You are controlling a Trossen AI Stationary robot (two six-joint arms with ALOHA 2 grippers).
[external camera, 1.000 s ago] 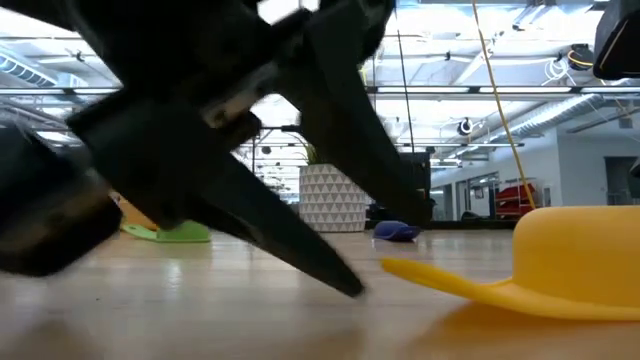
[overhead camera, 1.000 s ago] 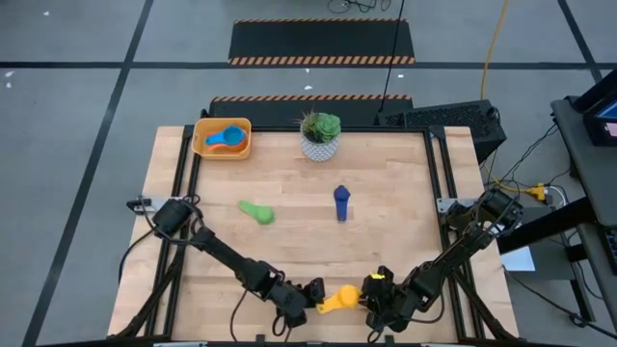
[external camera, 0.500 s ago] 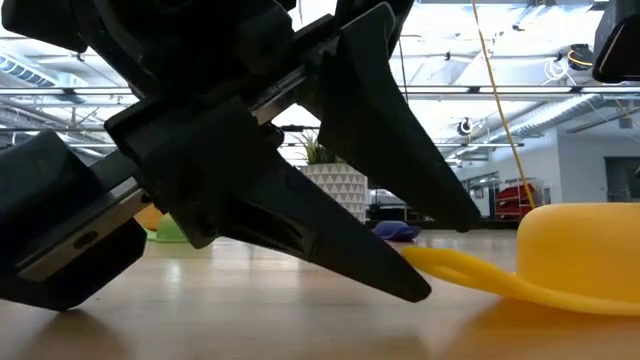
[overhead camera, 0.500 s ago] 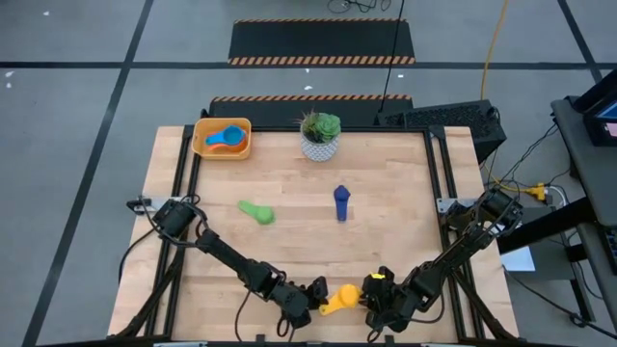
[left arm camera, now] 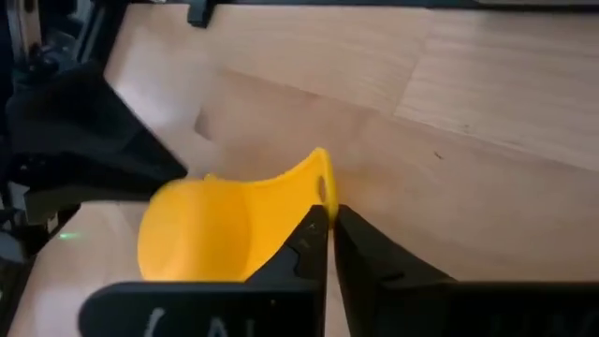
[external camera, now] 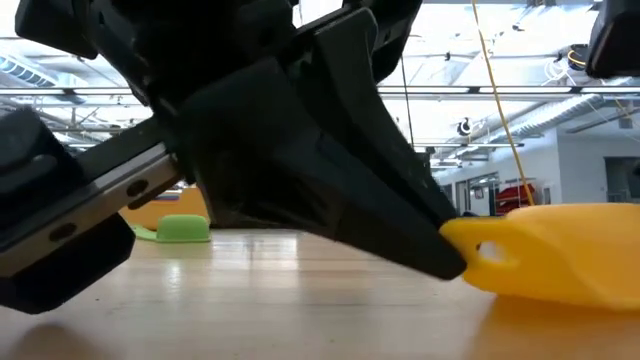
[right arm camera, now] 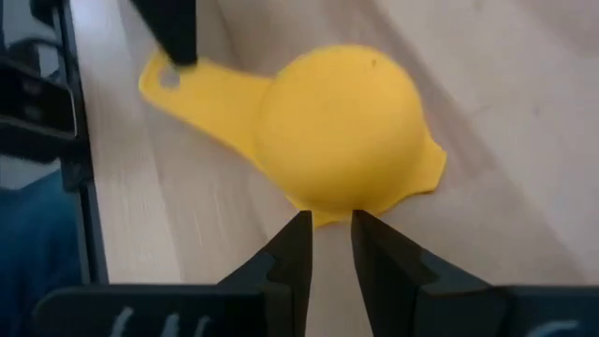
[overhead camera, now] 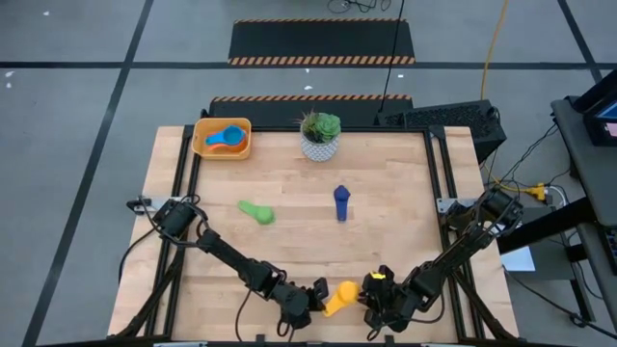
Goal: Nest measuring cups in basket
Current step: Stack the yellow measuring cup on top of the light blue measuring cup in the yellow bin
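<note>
Look at the near edge of the wooden table: your left gripper has its fingers closed on the handle of the small yellow plastic measuring cup, which lies upside down on the wood. In the left wrist view the two dark fingertips meet at the handle's end, and in the low view the handle looks tilted up off the table, though that angle is hard to judge. Your right gripper sits just beside the same cup on its other side, fingers a little apart and holding its rim; the cup's rim lies between their tips in the right wrist view.

The green plastic measuring cup lies left of the table's middle, and the dark blue one lies right of it, well apart. The rectangular yellow-orange plastic basket stands at the far left corner with a light blue measuring cup inside. A white pot with a green plant stands near the far edge.
</note>
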